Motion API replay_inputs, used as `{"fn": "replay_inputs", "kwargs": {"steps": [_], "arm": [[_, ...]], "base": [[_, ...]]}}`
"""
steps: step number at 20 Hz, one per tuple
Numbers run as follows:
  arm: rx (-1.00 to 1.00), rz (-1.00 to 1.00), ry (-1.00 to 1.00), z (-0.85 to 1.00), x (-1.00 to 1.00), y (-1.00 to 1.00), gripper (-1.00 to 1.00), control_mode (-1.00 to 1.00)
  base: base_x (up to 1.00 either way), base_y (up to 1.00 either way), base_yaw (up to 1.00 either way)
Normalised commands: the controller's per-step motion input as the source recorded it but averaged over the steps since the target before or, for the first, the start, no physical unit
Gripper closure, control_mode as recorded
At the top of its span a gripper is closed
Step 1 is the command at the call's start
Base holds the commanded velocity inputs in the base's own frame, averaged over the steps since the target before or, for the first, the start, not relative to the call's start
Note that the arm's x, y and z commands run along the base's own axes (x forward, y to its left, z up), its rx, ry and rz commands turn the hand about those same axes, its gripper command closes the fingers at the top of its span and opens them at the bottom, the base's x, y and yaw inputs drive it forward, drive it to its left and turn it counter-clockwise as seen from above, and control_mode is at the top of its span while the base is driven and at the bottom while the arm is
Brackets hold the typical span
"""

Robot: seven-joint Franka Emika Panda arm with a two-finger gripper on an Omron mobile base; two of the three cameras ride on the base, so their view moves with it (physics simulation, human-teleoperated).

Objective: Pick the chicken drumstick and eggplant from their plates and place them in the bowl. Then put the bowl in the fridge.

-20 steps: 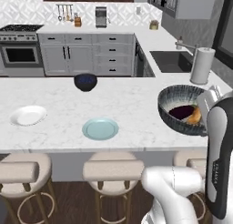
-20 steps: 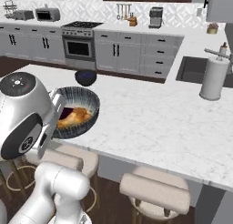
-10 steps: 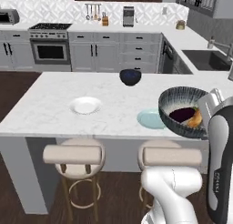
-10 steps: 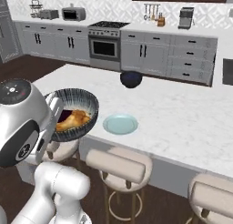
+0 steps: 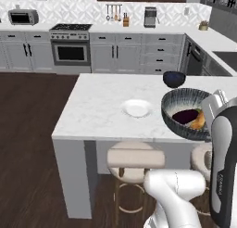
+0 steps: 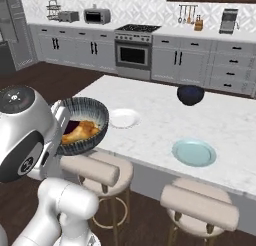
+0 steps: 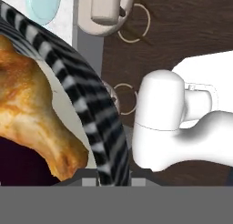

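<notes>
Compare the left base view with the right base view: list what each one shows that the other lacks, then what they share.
Left base view alone: the dishwasher in the right-hand counter run, and a small plant pot on that counter.

Right base view alone: the teal plate on the island, and a dish rack on the far left counter.

Both: the ribbed bowl carried off the island, holding the eggplant and the chicken drumstick; the white plate; the small dark bowl; the oven; bar stools.

Even, bright rendered light, soft shadows under the island counter (image 5: pixel 92 125), slight overall blur.
</notes>
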Motion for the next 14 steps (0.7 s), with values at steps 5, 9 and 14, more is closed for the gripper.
{"fn": "replay_inputs", "kwargs": {"steps": [5, 9, 14], "arm": [[0.0, 0.0, 0.0, 0.0, 0.0, 0.0, 1.0, 1.0], [0.0, 0.0, 0.0, 0.0, 0.0, 0.0, 1.0, 1.0], [0.0, 0.0, 0.0, 0.0, 0.0, 0.0, 1.0, 1.0]], "base": [[0.2, 1.0, 0.0], [0.28, 1.0, 0.0], [0.21, 1.0, 0.0]]}}
